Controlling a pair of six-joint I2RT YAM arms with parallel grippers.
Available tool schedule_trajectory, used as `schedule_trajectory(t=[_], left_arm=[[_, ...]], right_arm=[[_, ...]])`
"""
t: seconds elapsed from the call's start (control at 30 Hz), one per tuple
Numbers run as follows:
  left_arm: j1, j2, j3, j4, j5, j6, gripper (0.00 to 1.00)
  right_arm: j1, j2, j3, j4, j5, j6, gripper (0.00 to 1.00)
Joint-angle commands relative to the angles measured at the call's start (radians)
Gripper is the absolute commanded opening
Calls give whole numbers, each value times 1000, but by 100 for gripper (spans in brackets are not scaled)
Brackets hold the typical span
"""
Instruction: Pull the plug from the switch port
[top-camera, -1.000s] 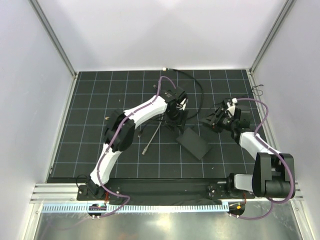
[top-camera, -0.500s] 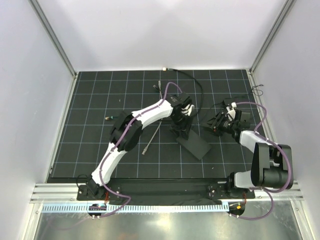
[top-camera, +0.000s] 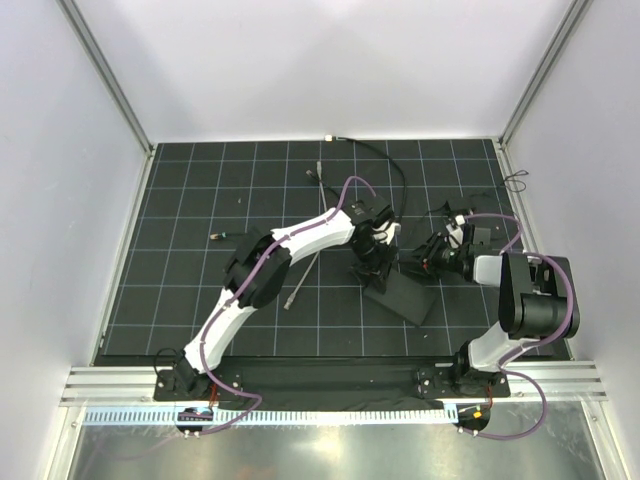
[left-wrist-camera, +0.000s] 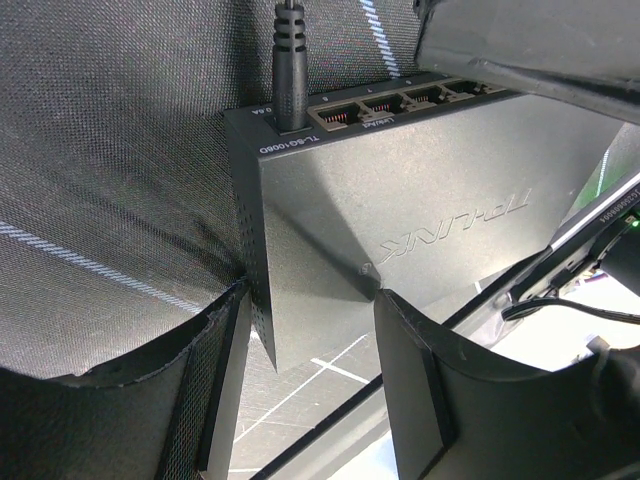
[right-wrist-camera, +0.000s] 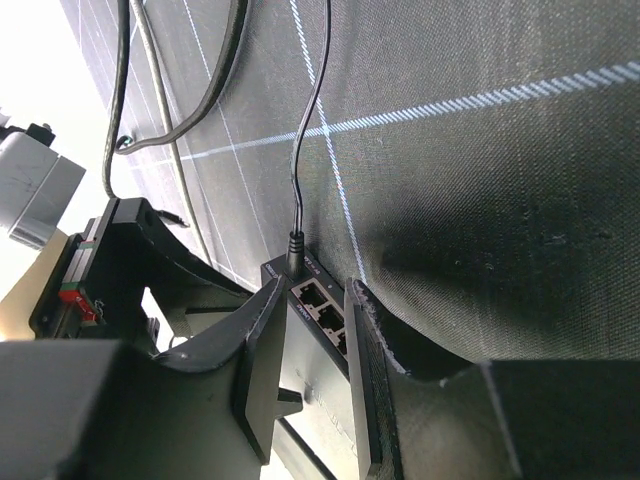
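Plug seated in switch port, unseen from above; only the left claw clamped on the switch box.

Since a second ago the left gripper travels right onto the black switch box; the right gripper swings left, meeting it.

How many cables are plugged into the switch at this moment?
1. The plug sits at the left end of the switch in the left wrist view, beside the row of network ports. The ports that show are empty; others may be hidden.
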Motion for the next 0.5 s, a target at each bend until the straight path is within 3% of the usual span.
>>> schedule_trajectory(t=[0.0, 0.27, 0.47], left_arm=[[-13, 12, 45, 2, 0, -1, 56], [-13, 4, 65, -10, -47, 10, 56], [-17, 35, 129, -22, -9, 2, 56]], right_arm=[[-3, 14, 15, 47, -26, -30, 37], [-1, 77, 61, 47, -75, -51, 36], [-3, -44, -24, 41, -52, -7, 34]])
